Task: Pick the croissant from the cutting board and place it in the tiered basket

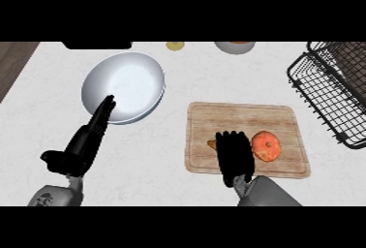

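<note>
A wooden cutting board (243, 116) lies on the counter right of centre. My right hand (236, 157) is over its near left part, fingers curled down onto the croissant (212, 144). Only a small brown tip of the croissant shows at the hand's left side; the rest is hidden. The black wire tiered basket (332, 92) stands at the right edge, beyond the board's far right corner. My left hand (85, 143) rests open at the left, fingers straight and pointing toward the plate.
A round orange food item (266, 145) lies on the board just right of my right hand. A large white plate (125, 85) sits at the back left. A small yellow item (175, 45) and a bowl (235, 46) stand along the far edge.
</note>
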